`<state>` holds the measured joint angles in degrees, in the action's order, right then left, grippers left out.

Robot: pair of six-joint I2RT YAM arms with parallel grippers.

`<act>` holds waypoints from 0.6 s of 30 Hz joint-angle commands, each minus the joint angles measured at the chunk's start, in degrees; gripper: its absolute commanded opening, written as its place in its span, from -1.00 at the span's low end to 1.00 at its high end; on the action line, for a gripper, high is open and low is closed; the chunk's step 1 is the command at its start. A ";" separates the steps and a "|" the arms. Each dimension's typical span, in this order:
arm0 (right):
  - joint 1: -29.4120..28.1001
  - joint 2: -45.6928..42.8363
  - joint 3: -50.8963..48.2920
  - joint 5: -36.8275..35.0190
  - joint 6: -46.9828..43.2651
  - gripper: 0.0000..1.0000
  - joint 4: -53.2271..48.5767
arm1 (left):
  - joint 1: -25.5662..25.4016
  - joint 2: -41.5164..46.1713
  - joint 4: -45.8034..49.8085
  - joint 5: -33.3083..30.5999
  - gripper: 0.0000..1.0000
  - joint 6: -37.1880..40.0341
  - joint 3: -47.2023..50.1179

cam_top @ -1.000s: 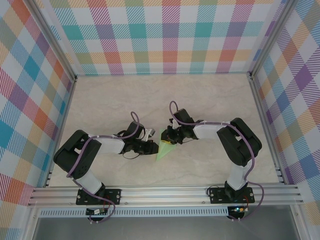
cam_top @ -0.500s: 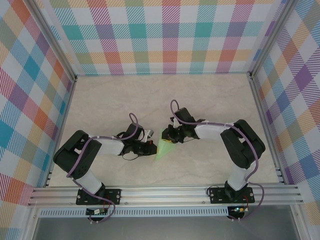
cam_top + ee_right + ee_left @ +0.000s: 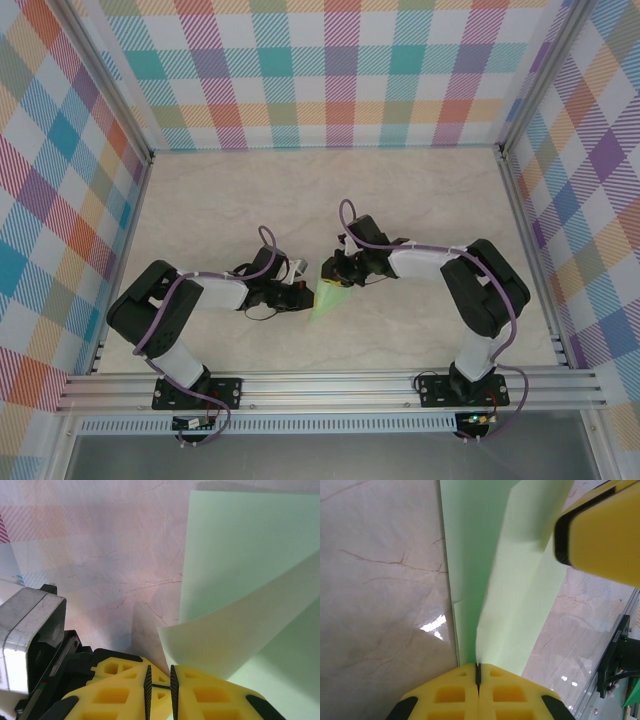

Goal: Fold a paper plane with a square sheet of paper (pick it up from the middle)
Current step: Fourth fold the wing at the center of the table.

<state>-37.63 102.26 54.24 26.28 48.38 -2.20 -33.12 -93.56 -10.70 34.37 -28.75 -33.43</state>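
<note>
left pincer left of paper plane, right pincer behind

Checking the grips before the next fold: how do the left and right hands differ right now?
Left hand pinches the paper with jaws meeting; right hand shows a slit between jaws, grip unclear. Left hand sits at the paper's left edge; right hand at its far end. Both have yellow fingers.
</note>
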 commanded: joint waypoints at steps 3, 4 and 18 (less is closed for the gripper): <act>-0.69 2.57 2.43 1.69 -0.31 -0.60 0.91 | 0.78 -1.59 2.53 -0.68 -1.00 1.71 -0.67; -0.69 2.89 2.53 1.67 -0.28 -0.60 1.00 | 0.80 -1.79 2.60 -0.48 -1.00 1.90 -0.76; -0.61 6.50 2.81 -5.20 0.12 -0.60 -5.15 | 0.79 -2.92 3.99 -0.26 -1.00 3.28 -1.02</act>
<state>-37.89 107.57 56.45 23.44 48.56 -4.36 -33.06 -94.59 -10.44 35.14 -27.20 -34.30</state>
